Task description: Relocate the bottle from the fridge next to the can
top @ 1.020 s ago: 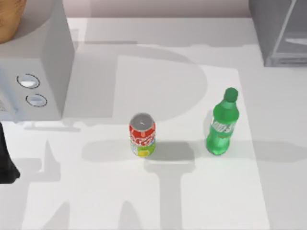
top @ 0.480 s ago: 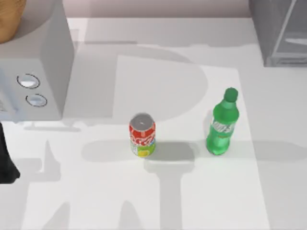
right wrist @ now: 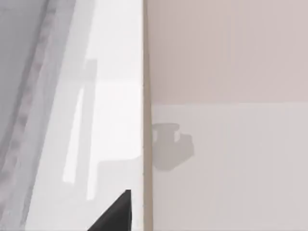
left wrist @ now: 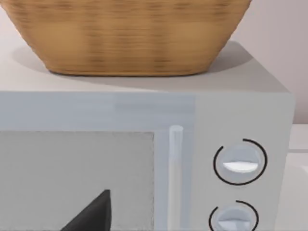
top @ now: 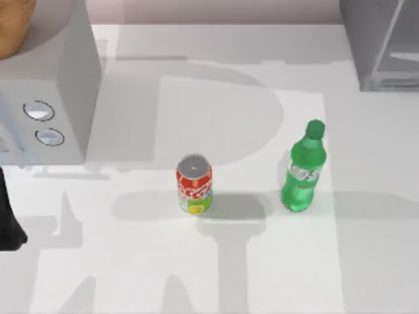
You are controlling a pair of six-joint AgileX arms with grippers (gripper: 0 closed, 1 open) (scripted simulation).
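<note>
Two drinks stand upright on the white table (top: 249, 275): the green bottle (top: 303, 169) right of centre in the top view, and the red can (top: 194, 184) near the middle, well apart from it. The fridge (top: 380, 42) sits cut off at the upper right corner, its inside not visible. At the left edge a dark piece of the left arm (top: 8, 222) shows; whether either hand is open or closed cannot be told. A grey box with two round dials (top: 46, 98) fills the upper left, a wicker basket (left wrist: 130, 36) resting on top of it.
</note>
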